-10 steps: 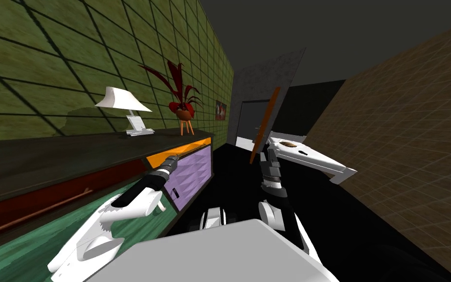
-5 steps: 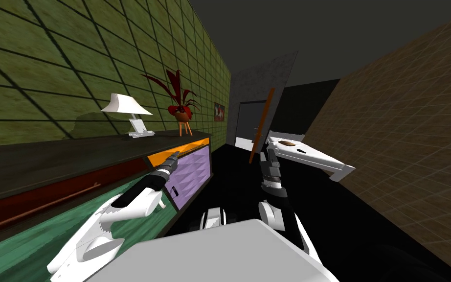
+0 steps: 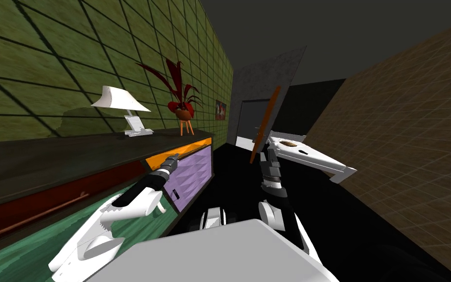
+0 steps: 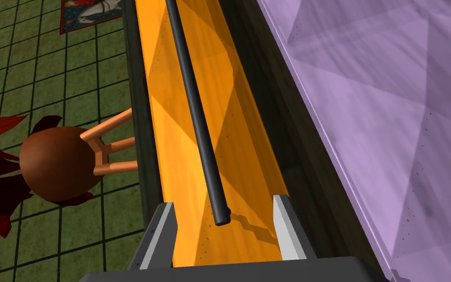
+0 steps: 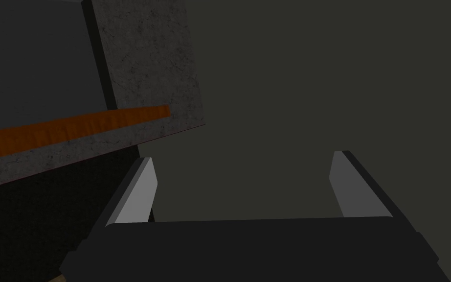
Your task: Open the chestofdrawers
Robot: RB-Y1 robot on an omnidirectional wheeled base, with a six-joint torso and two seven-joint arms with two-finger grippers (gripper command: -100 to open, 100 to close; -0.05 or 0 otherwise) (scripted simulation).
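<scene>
The chest of drawers [image 3: 73,156] runs along the green tiled wall on my left, with a dark top and fronts in red, green, orange and purple. My left gripper [image 3: 173,159] is at the orange drawer [image 3: 190,148]. In the left wrist view the orange drawer [image 4: 180,122] carries a long dark bar handle [image 4: 195,112]. The bar's near end lies between the fingers of the left gripper [image 4: 223,203], which stand open on either side without touching it. My right gripper [image 5: 241,161] is raised in front of me, open and holding nothing.
A white lamp [image 3: 119,100] and a red plant in a brown pot [image 3: 184,112] stand on the chest's top. The purple panel [image 4: 376,98] lies beside the orange drawer. A white piece of furniture [image 3: 317,159] is on the right, and an orange door [image 3: 266,117] stands open ahead.
The head view has swayed a little and come back. My left gripper has stayed at the orange drawer's handle, and the right arm has not moved.
</scene>
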